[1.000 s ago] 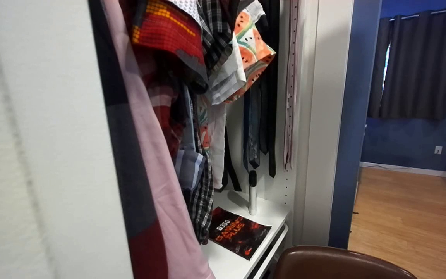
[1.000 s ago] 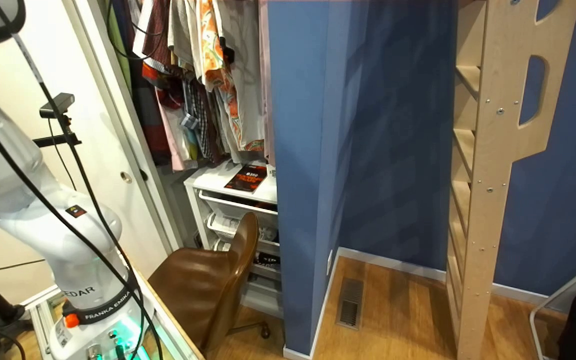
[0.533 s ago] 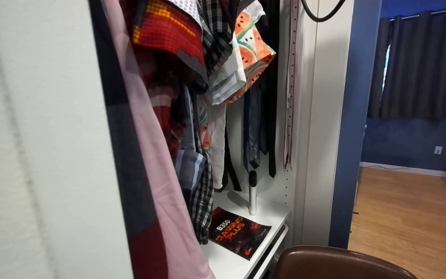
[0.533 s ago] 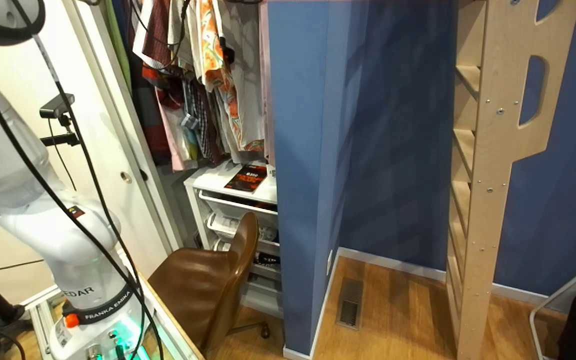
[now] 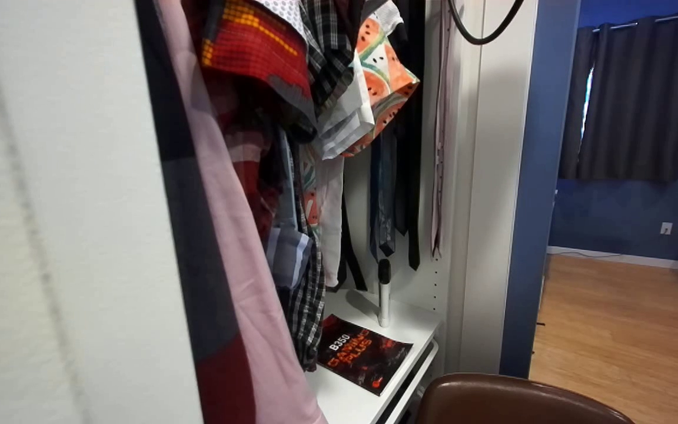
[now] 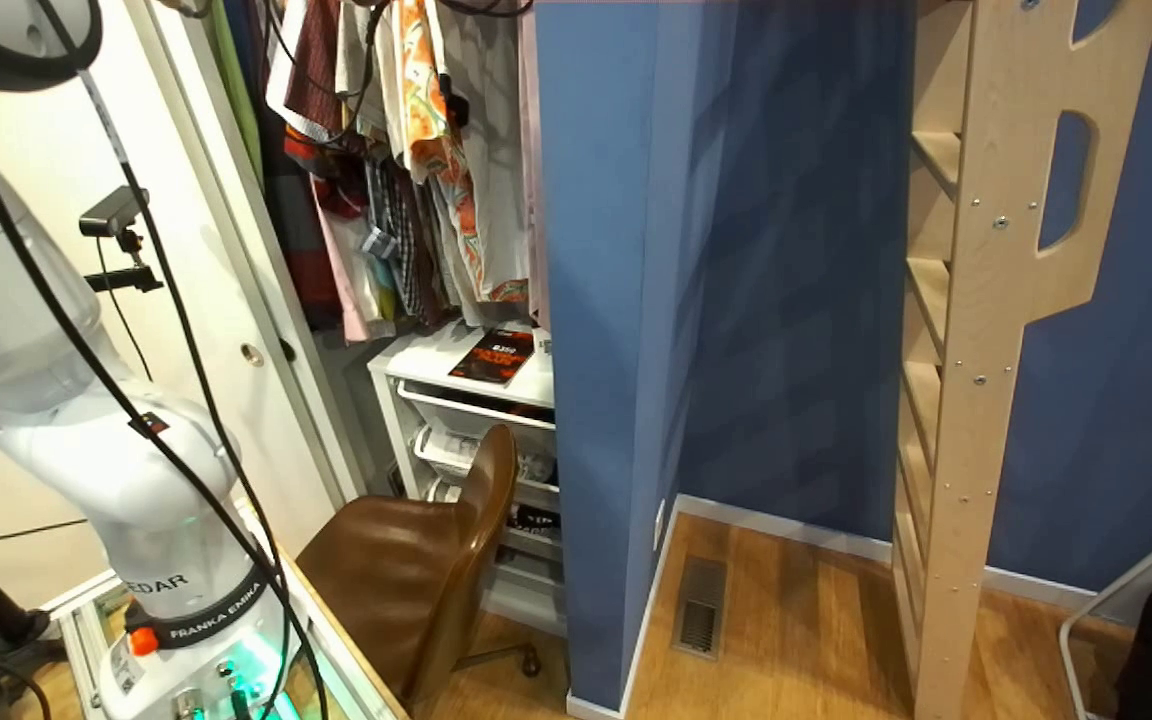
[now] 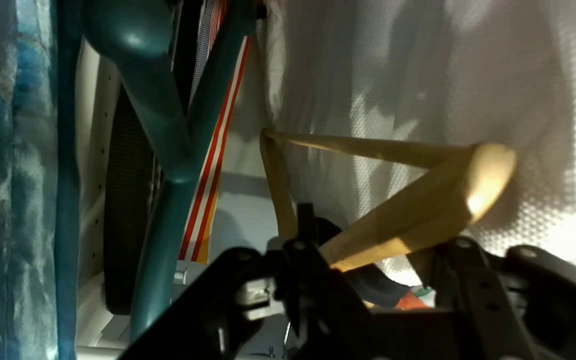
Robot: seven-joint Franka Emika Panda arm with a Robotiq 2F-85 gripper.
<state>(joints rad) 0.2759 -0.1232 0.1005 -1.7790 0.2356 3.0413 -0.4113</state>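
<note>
In the wrist view my gripper (image 7: 365, 247) comes in from below, its dark fingers (image 7: 313, 260) apart. A tan, wood-coloured triangular hanger (image 7: 408, 210) reaches across the gap, one arm passing behind the finger on the picture's left. Whether the jaws touch it, I cannot tell. Pale mesh-textured cloth (image 7: 393, 80) hangs behind. Left of it in that view are a teal hanger (image 7: 160, 240), a red-and-white striped strip (image 7: 213, 165) and a dark band (image 7: 130, 210). Both exterior views leave the gripper out of frame; the white arm (image 6: 126, 450) shows in an exterior view.
Hanging clothes (image 6: 436, 150) fill the closet above a white shelf (image 5: 339, 394) bearing a dark B350 booklet (image 5: 365, 353) and an upright white stick (image 5: 384, 300). A brown chair (image 6: 386, 540) stands before it. Black cables (image 5: 483, 40) dangle nearby; a blue wall (image 6: 596, 300) borders the closet.
The arm's upper part has shifted rightward in an exterior view, its cables moving along. A cable loop has come into sight at the top of both exterior views and hangs slightly lower now.
</note>
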